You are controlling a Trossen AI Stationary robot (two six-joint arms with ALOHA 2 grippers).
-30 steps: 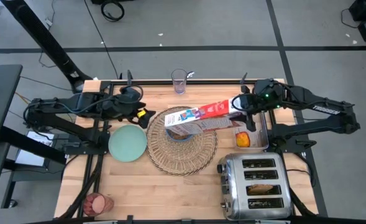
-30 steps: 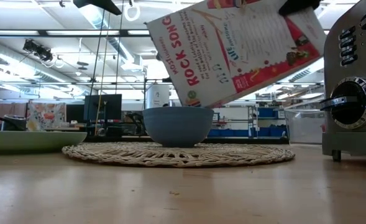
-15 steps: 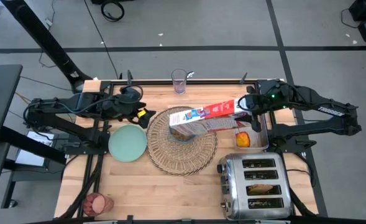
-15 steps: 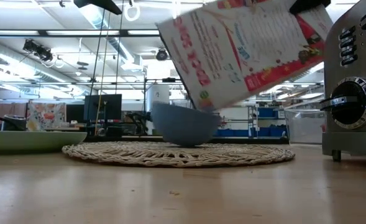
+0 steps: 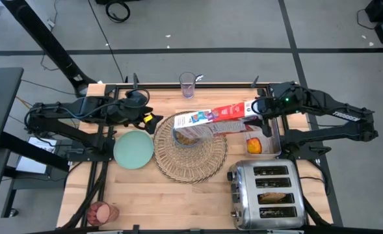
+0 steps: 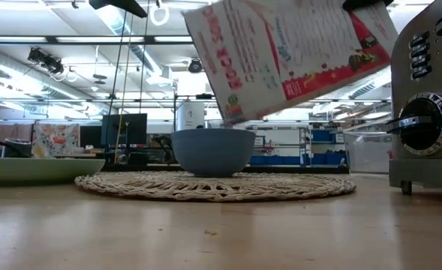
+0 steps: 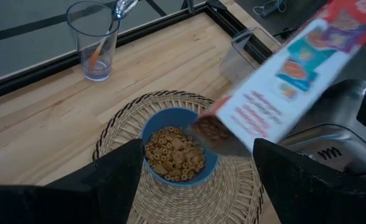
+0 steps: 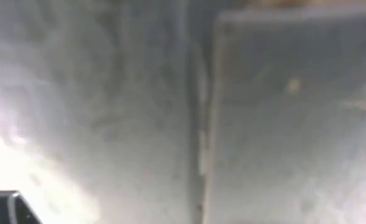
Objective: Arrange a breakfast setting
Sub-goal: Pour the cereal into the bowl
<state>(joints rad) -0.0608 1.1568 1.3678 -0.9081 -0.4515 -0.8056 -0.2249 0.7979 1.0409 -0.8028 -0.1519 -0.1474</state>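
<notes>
My right gripper (image 5: 252, 109) is shut on a red-and-white cereal box (image 5: 211, 117), held tilted over the small blue bowl (image 5: 188, 136). The bowl holds cereal rings (image 7: 173, 151) and stands on the round wicker placemat (image 5: 192, 156). In the low view the box (image 6: 288, 52) hangs above the bowl (image 6: 211, 151). My left gripper (image 5: 149, 119) is open and empty at the mat's left far side. The mint-green plate (image 5: 133, 149) lies left of the mat. The glass (image 5: 188, 85) with the orange-handled spoon (image 7: 94, 53) stands at the far edge. My right gripper holds the box by its closed end (image 5: 244, 109), the end toward the table's right. It comes slanting down from the right. The box is lifted clear and slants down toward the left, with its open end (image 7: 210, 130) just over the bowl. The right wrist view shows only a blurred box face.
A chrome toaster (image 5: 266, 195) with a toast slice (image 5: 274, 195) in a slot stands at the near right. A clear tray (image 5: 274, 138) with the apple (image 5: 254, 147) lies under my right arm. A glass of pink drink (image 5: 102, 211) stands at the near left corner.
My right gripper has rocked the box over the bowl, shifting it a little toward the right and back. Half a second ago the bowl stood tipped and shifted toward the box. It now sits level on the mat again.
</notes>
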